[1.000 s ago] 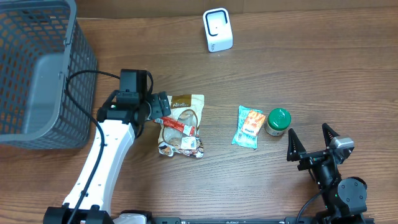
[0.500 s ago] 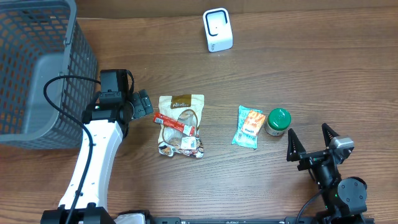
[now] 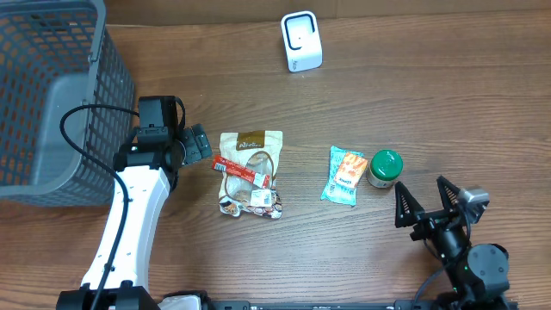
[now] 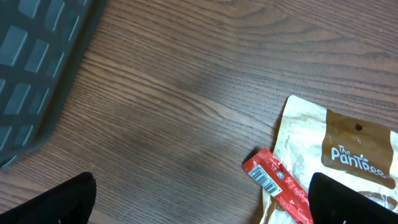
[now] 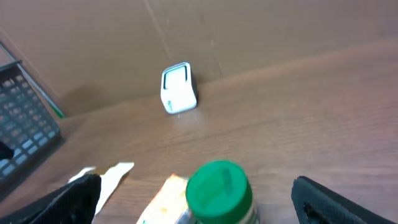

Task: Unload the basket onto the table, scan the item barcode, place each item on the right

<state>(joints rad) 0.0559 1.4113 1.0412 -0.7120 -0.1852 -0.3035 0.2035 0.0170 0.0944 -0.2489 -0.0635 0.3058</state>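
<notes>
Moved: left end effector [image 3: 200, 143] backed off the snack pouch [image 3: 250, 185] toward the basket [image 3: 52, 95] | Grip: it and the right end effector [image 3: 422, 196] both spread, holding nothing (ready for a pick) | Item: red packet [image 3: 242, 170] lies barcode-up across the pouch, well apart from the scanner [image 3: 301, 41].
</notes>
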